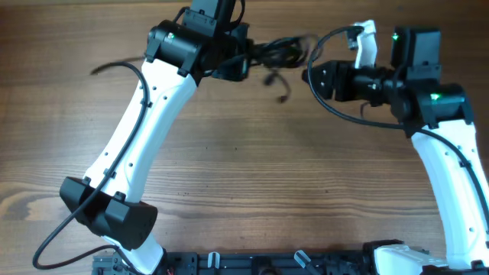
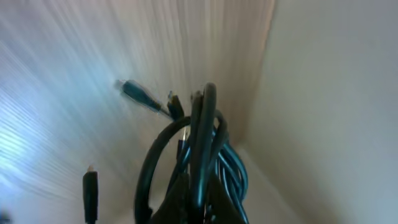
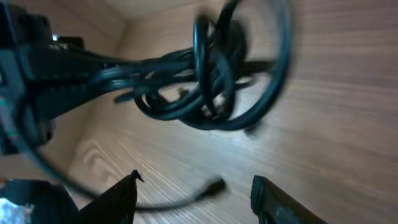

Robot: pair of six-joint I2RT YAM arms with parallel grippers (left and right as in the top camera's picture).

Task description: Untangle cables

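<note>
Up near the far edge of the table (image 1: 252, 176), the left gripper (image 1: 241, 61) is clamped on the cables (image 1: 279, 52). They form a knotted black bundle of loops that it holds clear of the wood. A few plug ends (image 2: 140, 96) dangle loose from the bundle, blurred in the left wrist view. The right gripper (image 3: 194, 180) faces the bundle from the other side with its fingers (image 3: 121, 199) spread apart and gripping nothing. The loops hang just ahead of it, and I can't tell whether anything touches.
</note>
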